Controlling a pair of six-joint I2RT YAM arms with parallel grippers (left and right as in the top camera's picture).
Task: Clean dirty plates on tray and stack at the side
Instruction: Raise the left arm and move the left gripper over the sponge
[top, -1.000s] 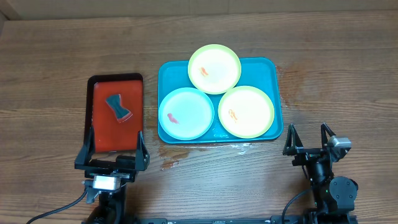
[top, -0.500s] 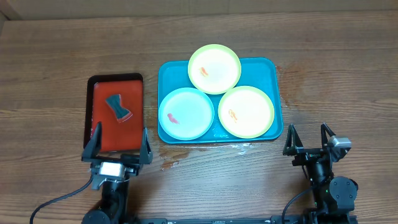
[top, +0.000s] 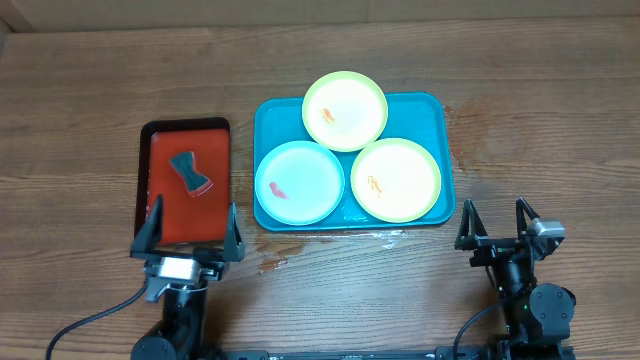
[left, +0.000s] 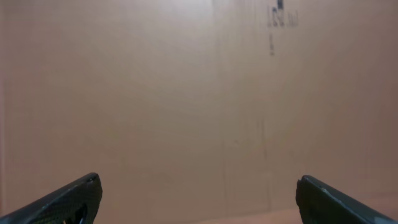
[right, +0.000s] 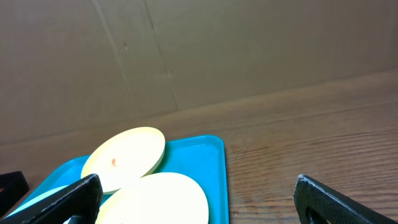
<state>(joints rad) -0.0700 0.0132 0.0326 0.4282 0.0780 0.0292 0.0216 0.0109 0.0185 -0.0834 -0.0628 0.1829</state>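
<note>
The teal tray (top: 444, 115) lies at the table's middle and holds three plates. A pale yellow-green plate (top: 345, 110) sits at the back, overlapping the tray's rim. A light blue plate (top: 299, 181) with a red smear sits front left. Another yellow-green plate (top: 396, 179) sits front right. The right wrist view shows the tray (right: 202, 152) and both yellow-green plates (right: 124, 158). My left gripper (top: 186, 231) is open and empty at the red tray's near end. My right gripper (top: 496, 224) is open and empty, right of the teal tray's front corner.
A red tray with a dark rim (top: 160, 215) lies left of the teal tray and holds a dark sponge (top: 188, 171). A cardboard wall fills the left wrist view (left: 199, 99) and stands behind the table in the right wrist view (right: 249, 43). Wet stains (top: 272, 262) mark the wood.
My left gripper shifted a little right and down, now pointing more level. The right arm and the plates have not moved.
</note>
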